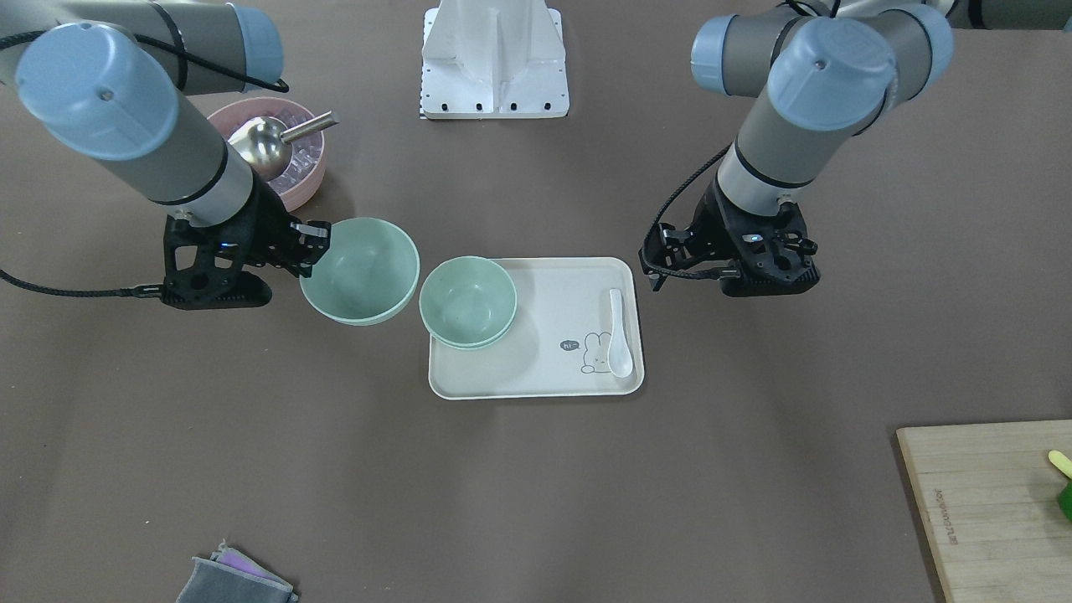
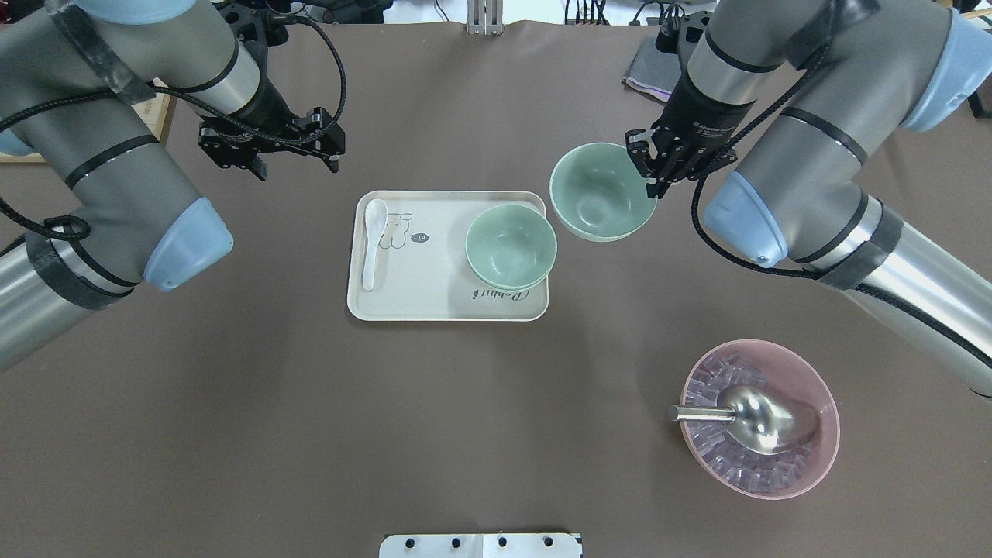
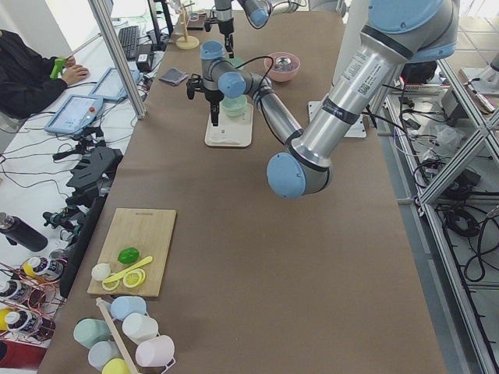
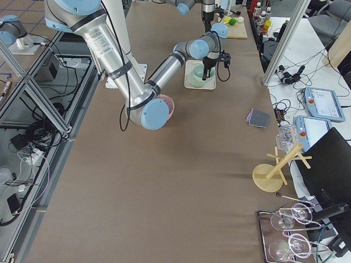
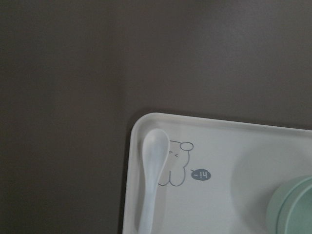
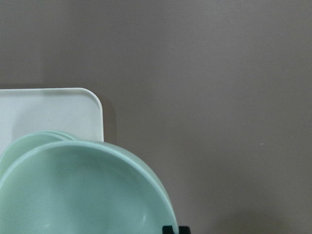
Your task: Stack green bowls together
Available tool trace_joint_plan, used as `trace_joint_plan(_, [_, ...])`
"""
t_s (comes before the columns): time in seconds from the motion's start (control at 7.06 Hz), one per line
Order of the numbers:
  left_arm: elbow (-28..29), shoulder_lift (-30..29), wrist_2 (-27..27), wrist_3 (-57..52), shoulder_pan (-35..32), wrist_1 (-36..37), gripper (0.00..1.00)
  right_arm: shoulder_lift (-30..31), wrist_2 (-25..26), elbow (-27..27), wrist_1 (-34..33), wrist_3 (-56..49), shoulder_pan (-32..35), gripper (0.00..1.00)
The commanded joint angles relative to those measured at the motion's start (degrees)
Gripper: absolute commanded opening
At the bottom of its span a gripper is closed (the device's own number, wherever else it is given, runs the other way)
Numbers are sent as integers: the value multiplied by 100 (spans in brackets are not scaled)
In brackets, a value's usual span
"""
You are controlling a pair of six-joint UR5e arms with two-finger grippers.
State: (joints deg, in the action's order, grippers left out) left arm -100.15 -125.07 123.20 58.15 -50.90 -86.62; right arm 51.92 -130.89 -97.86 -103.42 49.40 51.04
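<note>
My right gripper [image 1: 314, 247] [image 2: 647, 167] is shut on the rim of one pale green bowl [image 1: 360, 270] [image 2: 601, 192] [image 6: 87, 190]. It holds that bowl upright above the table, just beside the cream tray [image 1: 544, 368] [image 2: 418, 298]. Two more green bowls [image 1: 467, 300] [image 2: 510, 246] sit nested one in the other on the tray's end nearest the held bowl. My left gripper [image 1: 670, 264] [image 2: 267, 159] hovers over bare table off the tray's other end, open and holding nothing. The left wrist view catches the nested bowls [image 5: 292, 204] at its lower right edge.
A white spoon [image 1: 618, 331] [image 2: 372, 244] [image 5: 151, 180] lies on the tray by a rabbit drawing. A pink bowl [image 2: 821, 457] with ice and a metal scoop [image 2: 756, 418] stands behind my right arm. A wooden cutting board [image 1: 988, 502] and a folded cloth [image 1: 234, 578] lie at the table's far edge.
</note>
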Motion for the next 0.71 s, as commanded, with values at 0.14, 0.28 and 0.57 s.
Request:
trace_joint_plan(0.14, [4,45,90,-67,-52,-4,98,-559,72,952,718,96,-226,0])
trace_joint_plan(0.28, [13,45,90,-67,-43,-13,98,-647,194,962,718,227,-357,0])
trace_joint_plan(0.57, [31,53,90,-67,-43,-22,98,-727,580,962,718,439,-734,0])
